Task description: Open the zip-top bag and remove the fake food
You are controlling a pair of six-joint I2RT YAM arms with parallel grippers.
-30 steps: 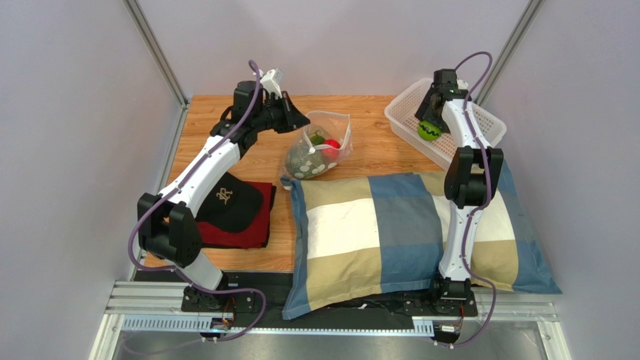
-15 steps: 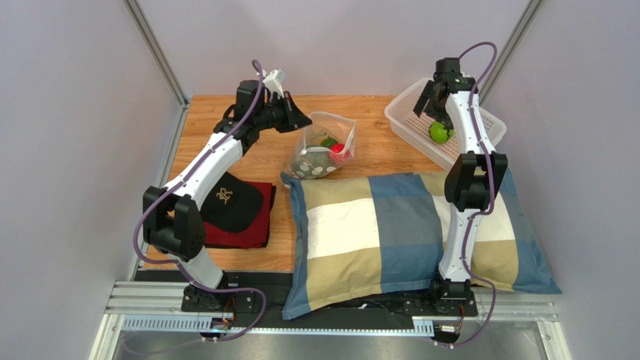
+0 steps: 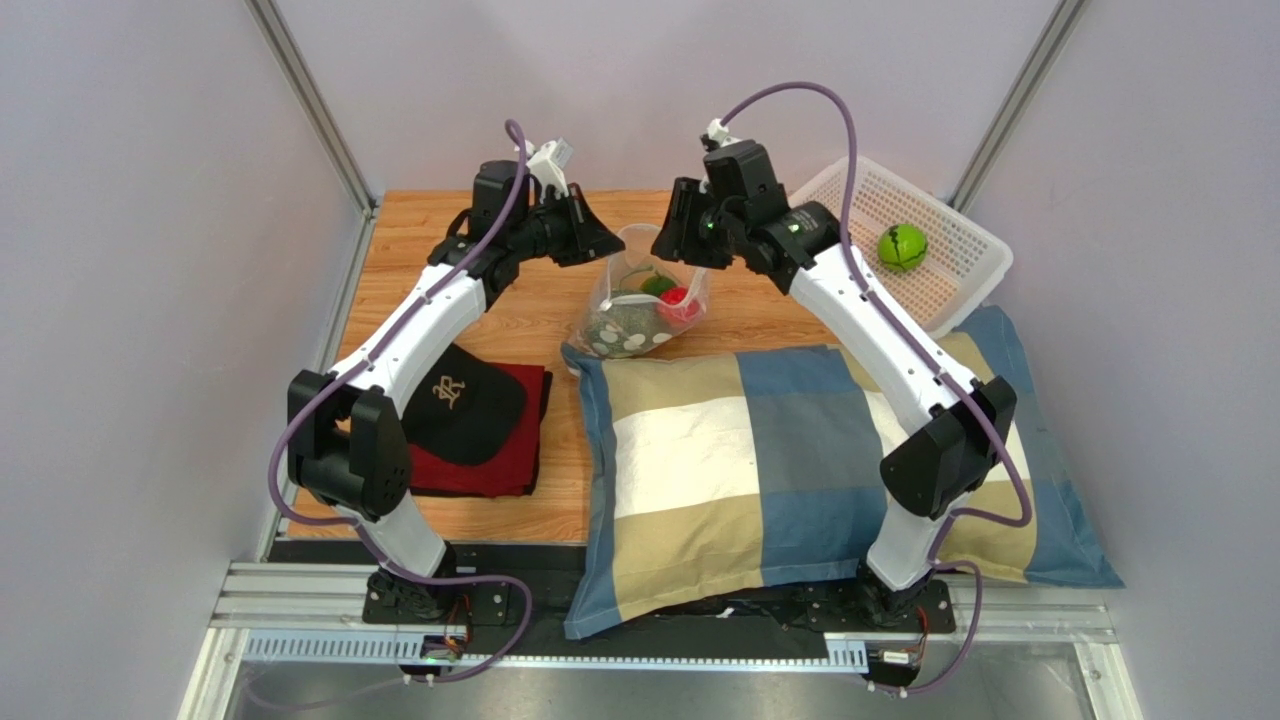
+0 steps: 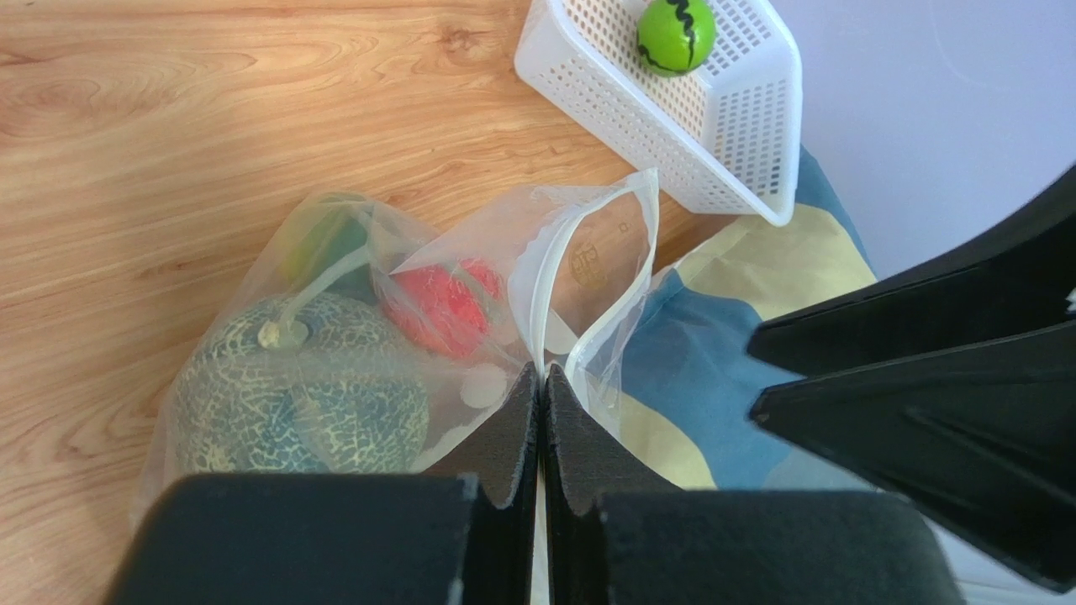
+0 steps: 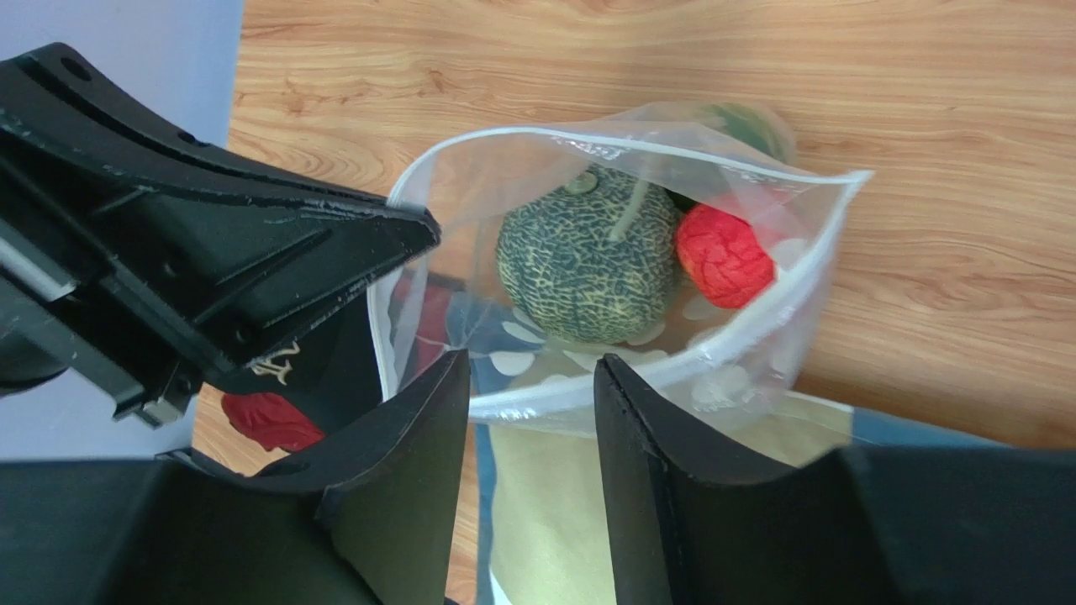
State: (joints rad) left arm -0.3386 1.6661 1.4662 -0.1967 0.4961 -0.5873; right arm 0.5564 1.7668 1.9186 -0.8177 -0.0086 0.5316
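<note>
The zip-top bag (image 3: 649, 294) stands open on the wooden table, against the pillow's far edge. My left gripper (image 3: 601, 240) is shut on the bag's left rim; in the left wrist view its tips (image 4: 543, 378) pinch the plastic. Inside the bag (image 5: 606, 139) lie the netted melon ball (image 5: 587, 259), the red fruit (image 5: 723, 256) and a dark green piece (image 5: 745, 126). My right gripper (image 3: 684, 240) is open and empty just above the bag's mouth, its fingertips (image 5: 531, 372) astride the near rim. The bright green ball (image 3: 902, 245) lies in the white basket (image 3: 842, 188). No white red-dotted piece shows.
A checked pillow (image 3: 812, 450) covers the near right of the table. A black cap (image 3: 458, 402) lies on a folded red cloth (image 3: 489, 468) at the near left. The white basket stands at the far right corner.
My right gripper let the green ball go into the basket and swung left to the bag's mouth. My left gripper kept its hold on the bag's rim.
</note>
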